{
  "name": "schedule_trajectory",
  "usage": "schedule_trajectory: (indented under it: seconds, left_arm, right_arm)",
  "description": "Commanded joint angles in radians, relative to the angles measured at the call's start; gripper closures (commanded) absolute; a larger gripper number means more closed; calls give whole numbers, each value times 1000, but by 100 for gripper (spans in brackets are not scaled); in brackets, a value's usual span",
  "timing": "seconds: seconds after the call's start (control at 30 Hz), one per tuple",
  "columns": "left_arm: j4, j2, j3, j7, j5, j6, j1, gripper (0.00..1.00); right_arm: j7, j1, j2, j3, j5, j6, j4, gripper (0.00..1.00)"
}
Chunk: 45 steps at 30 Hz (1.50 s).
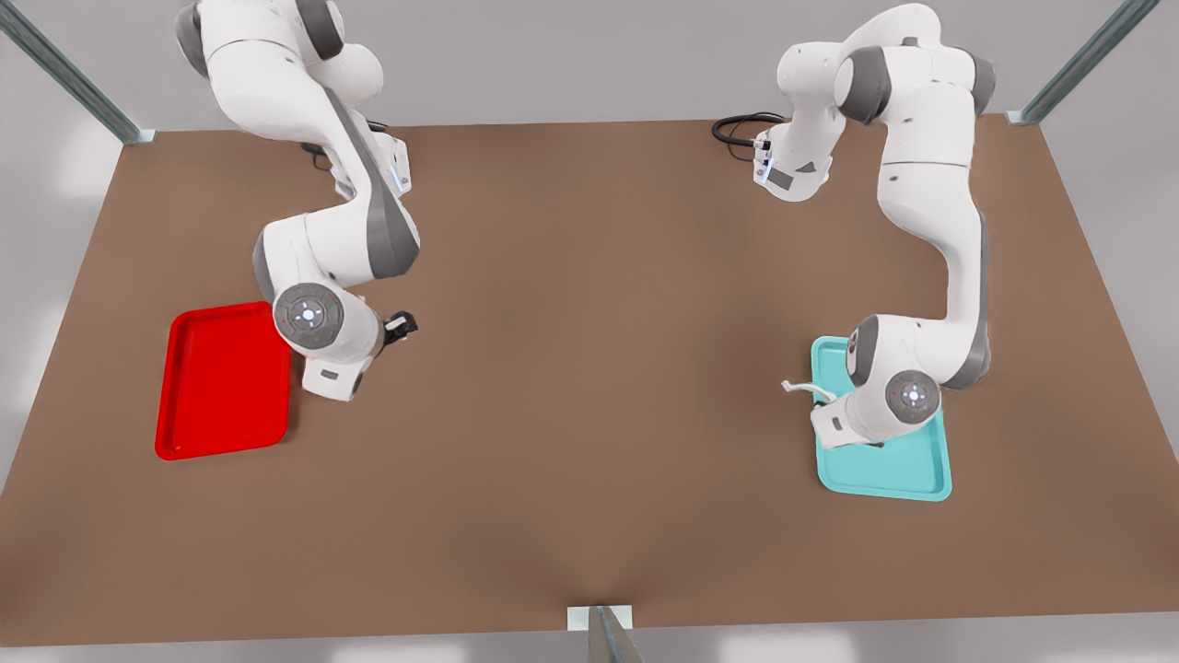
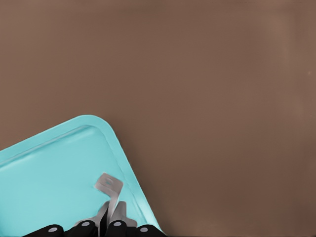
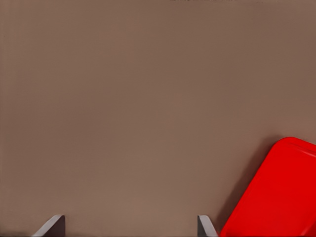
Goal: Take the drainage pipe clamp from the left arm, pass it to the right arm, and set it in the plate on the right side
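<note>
Left wrist view: left gripper [image 2: 109,228] is clamping the clamp [image 2: 109,190] over the teal tray's [image 2: 44,168] corner. Right gripper [image 3: 131,224] is waiting wide open, empty, at the red plate's [image 3: 276,197] edge. You're at pickup; next needs lift & handover mid-table [image 1: 589,368].

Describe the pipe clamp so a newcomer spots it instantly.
Start at the teal tray on the front view's right side of the brown table. Over its near-centre corner the left gripper is shut on the drainage pipe clamp: a thin white curved strip with end tabs, far smaller than either tray.

The plate [image 1: 221,387] lies at the front view's left, teal tray [image 1: 907,470] right.
</note>
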Motion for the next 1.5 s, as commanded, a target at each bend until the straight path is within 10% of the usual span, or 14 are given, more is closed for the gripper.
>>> schedule_trajectory:
  seconds: [0.0,0.2,0.53,0.97,1.47]
  left_arm:
    - [21,0,-12,-591,-42,-69,-76,79]
    - [262,155,-91,-1110,-80,-154,-271,79]
    - [428,235,-173,-1595,-111,-129,-308,79]
    - [483,283,-210,-1625,-112,-124,-335,79]
    - [499,287,-215,-1637,-111,-114,-335,79]
  right_arm:
    - [-491,27,42,1,14,188,-4,0]
    - [-961,41,89,130,44,909,-162,0]
    - [-958,29,-7,227,42,1312,-438,0]
    - [-982,-118,-24,442,21,1460,-573,0]
    - [-979,-95,123,452,-74,1533,-520,0]
